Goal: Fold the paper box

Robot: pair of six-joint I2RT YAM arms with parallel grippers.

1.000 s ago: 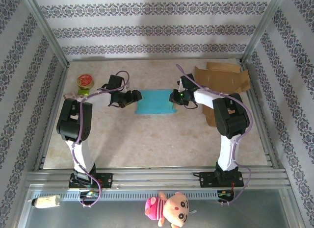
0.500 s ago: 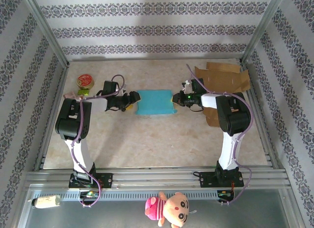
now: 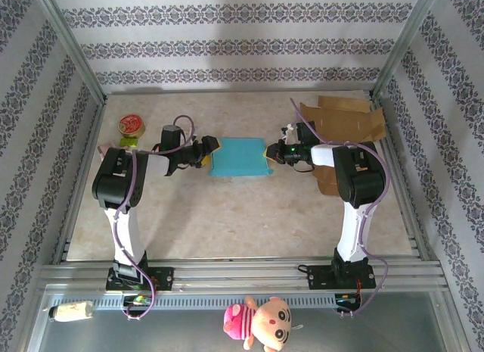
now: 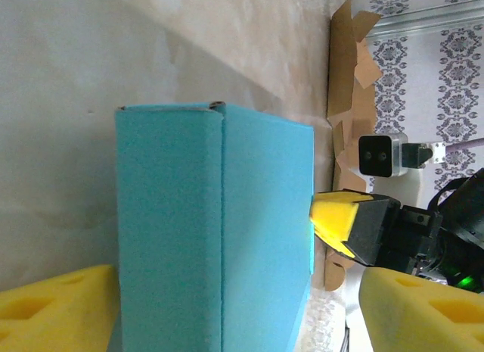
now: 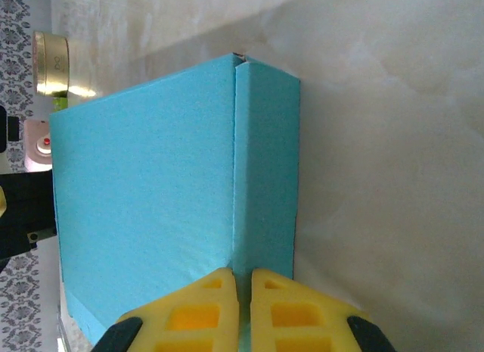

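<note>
A teal paper box (image 3: 239, 157) lies in the middle of the table with its front flap still sticking out. My left gripper (image 3: 209, 150) is at its left edge, open, and the box's end sits between the yellow fingers (image 4: 53, 310) without being squeezed. In the left wrist view the box (image 4: 212, 231) has a fold line down its face. My right gripper (image 3: 269, 153) is at the right edge, shut. Its two yellow tips (image 5: 243, 280) press together against the box (image 5: 166, 185) at the seam between top and side. That same tip (image 4: 336, 216) shows touching the box's far edge in the left wrist view.
Flattened brown cardboard (image 3: 344, 125) lies at the back right, close behind the right arm. A round tin (image 3: 131, 125) and small items (image 3: 113, 145) sit at the back left. A plush toy (image 3: 257, 322) lies off the table at the front. Metal rails border the table.
The left gripper has moved right onto the box's left edge. The right arm stayed low and its jaws closed a second ago; it has held still since.
</note>
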